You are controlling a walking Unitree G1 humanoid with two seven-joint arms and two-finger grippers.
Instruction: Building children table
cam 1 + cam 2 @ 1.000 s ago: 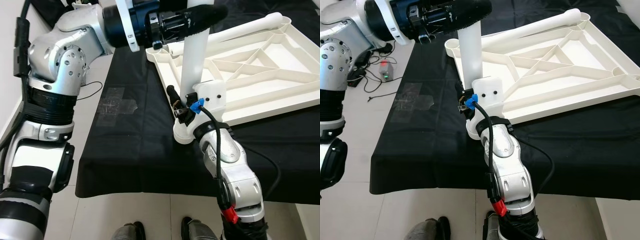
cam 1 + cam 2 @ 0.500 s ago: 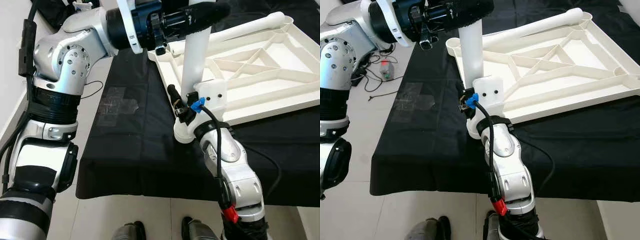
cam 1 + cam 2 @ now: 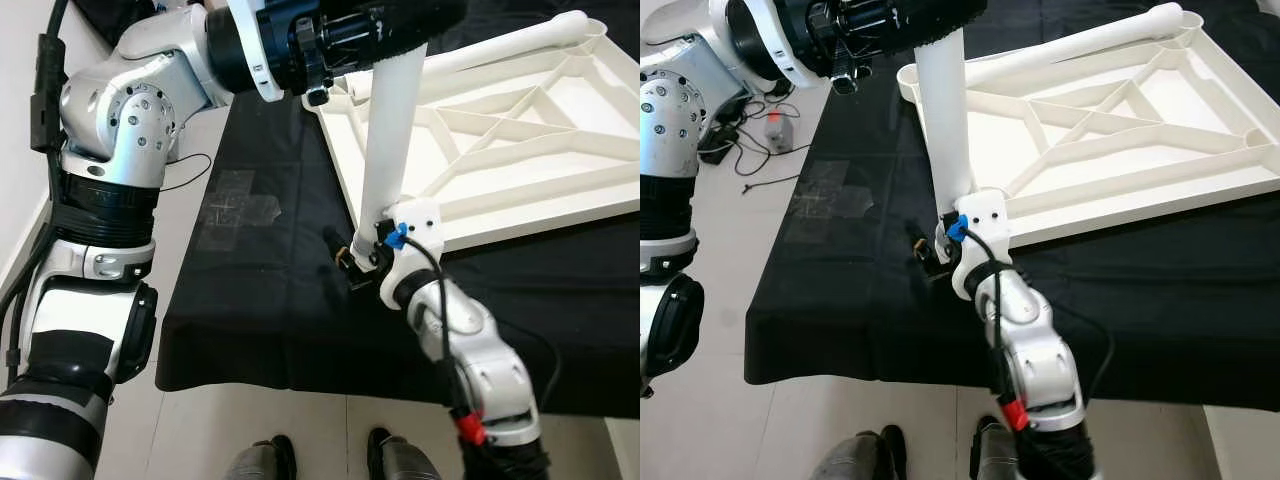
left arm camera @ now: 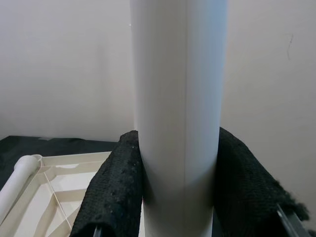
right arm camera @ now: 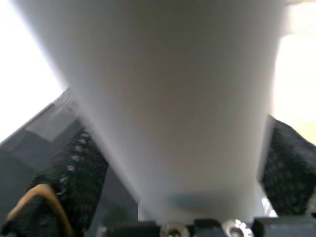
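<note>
Left eye view: white table leg (image 3: pixel 386 140) standing nearly upright, slightly tilted, over the near corner of the upturned white tabletop (image 3: pixel 520 130), which lies ribbed side up on a black cloth (image 3: pixel 270 270). Left gripper (image 3: pixel 385 25) clamped across the leg's top end, black fingers on either side. Right gripper (image 3: pixel 362 262) open around the leg's bottom end, just beside the tabletop's corner. A second white leg (image 3: pixel 500 45) lying along the far edge.

Right eye view: same scene; cables and a small device (image 3: pixel 775 130) on the tiled floor (image 3: pixel 700 400) left of the cloth.

Left wrist view: leg held between two black padded fingers (image 4: pixel 111 192), tabletop below.

Right wrist view: blurred close look at the leg, pads (image 5: pixel 74 173) apart on both sides.
</note>
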